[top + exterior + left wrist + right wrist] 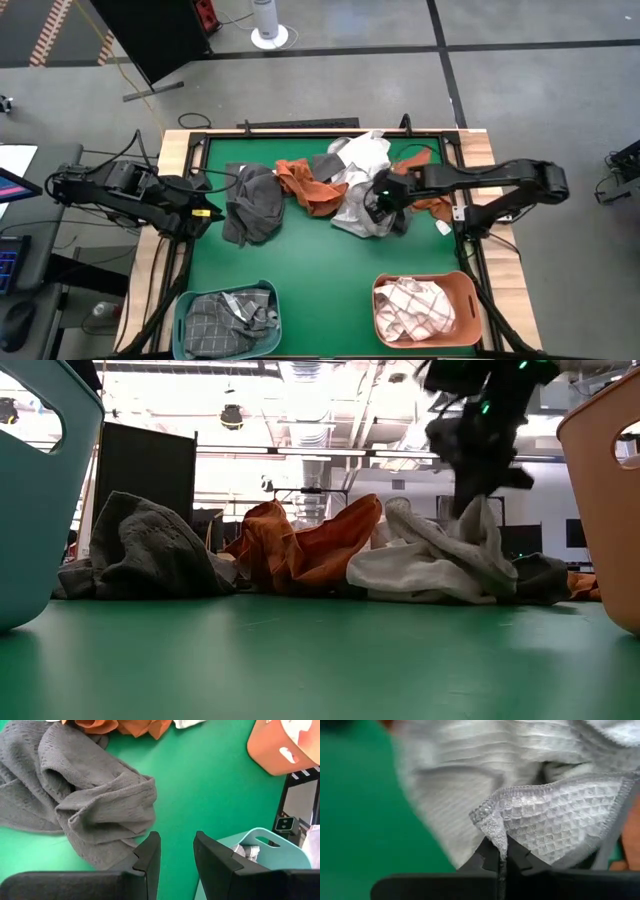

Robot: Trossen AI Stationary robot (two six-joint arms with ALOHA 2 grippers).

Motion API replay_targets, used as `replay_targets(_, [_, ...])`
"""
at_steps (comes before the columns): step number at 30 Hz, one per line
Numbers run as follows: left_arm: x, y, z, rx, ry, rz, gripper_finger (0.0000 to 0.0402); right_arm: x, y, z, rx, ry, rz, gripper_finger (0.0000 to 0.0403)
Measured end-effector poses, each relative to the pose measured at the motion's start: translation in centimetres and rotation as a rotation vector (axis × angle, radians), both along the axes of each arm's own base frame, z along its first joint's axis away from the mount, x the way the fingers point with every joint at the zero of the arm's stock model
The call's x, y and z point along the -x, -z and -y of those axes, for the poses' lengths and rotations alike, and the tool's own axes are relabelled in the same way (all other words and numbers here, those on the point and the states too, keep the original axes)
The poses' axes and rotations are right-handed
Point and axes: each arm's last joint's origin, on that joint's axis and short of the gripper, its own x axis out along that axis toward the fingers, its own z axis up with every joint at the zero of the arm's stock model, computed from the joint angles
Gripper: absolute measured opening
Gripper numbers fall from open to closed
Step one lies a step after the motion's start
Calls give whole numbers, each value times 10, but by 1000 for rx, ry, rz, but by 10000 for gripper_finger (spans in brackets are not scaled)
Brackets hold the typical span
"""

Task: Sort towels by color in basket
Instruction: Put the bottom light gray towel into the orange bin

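High view: teal basket (190,305) at 7 o'clock holds grey towels, orange basket (470,290) at 5 o'clock a checked one, rest piled at 12 (partly sorted); right gripper (385,200) fingers pinch white waffle towel (560,820), left gripper (175,852) fingers part-spread, empty.

A waffle-weave cloth with a stitched hem is seen in the light grey towel (560,825); ribbed white cloth (470,780) lies behind it. The dark grey towel (75,795) is dense, soft-piled and matt. The bench (320,270) is covered in smooth matt green, edged with pale wood (172,150). Both baskets, teal (182,310) and orange (470,290), appear as smooth plastic.
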Motion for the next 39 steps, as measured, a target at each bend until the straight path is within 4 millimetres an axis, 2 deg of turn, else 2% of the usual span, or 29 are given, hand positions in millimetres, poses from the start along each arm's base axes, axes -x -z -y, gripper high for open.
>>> replay_targets(7, [0,0,0,-20,21,-3,110,37,-65,-34,24,-185,303,20])
replay_targets(11, [0,0,0,-44,45,-4,110,59,-100,-55,-55,-251,530,26])
replay_targets(13, [0,0,0,-55,56,-5,110,67,-112,-68,-138,-275,640,26])
replay_targets(16, [0,0,0,-64,66,-5,110,74,-119,-90,-268,-329,693,21])
replay_targets(22, [1,1,0,-89,82,-14,110,91,-112,-138,-599,-413,515,25])
replay_targets(28, [3,2,-1,-97,87,-40,110,116,-100,-173,-799,-357,263,21])
replay_targets(33, [4,3,-1,-104,93,-57,110,147,-93,-188,-951,-167,-31,22])
replay_targets(35, [4,3,-1,-109,98,-57,110,158,-91,-192,-995,-166,-184,22])
replay_targets(37, [4,3,-1,-109,99,-57,110,162,-88,-194,-983,-179,-274,21])
replay_targets(39, [4,3,-1,-109,99,-57,110,159,-82,-194,-936,-150,-294,23])
